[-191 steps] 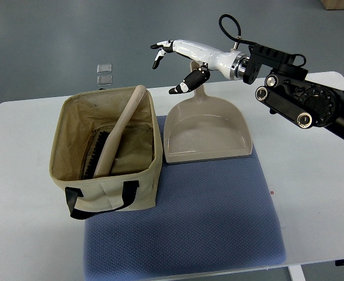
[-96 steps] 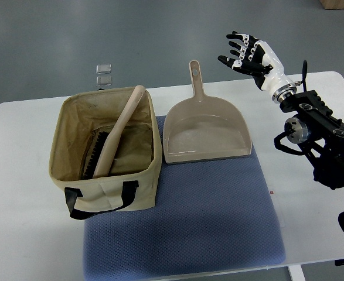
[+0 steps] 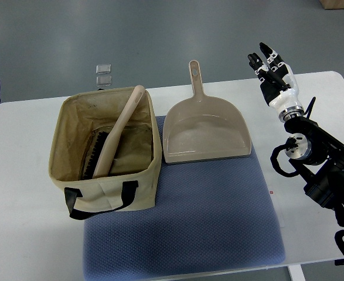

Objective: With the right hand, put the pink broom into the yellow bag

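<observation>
The pale pink broom (image 3: 114,136) lies inside the yellowish fabric bag (image 3: 104,190), bristle head down on the bag's floor, handle leaning up over the far rim. My right hand (image 3: 271,70) is raised over the table's far right, well away from the bag, its fingers extended and holding nothing. The black right arm (image 3: 318,164) runs down the right side. The left arm is out of sight.
A beige dustpan (image 3: 205,133) lies on the blue mat (image 3: 183,222) right of the bag, handle pointing away. Two small clear cubes (image 3: 104,74) sit beyond the table's far edge. The bag has a black strap handle (image 3: 98,202) at its front.
My right hand has pulled back from above the dustpan handle to the right side and turned its fingers upward. The broom, bag and dustpan have not moved.
</observation>
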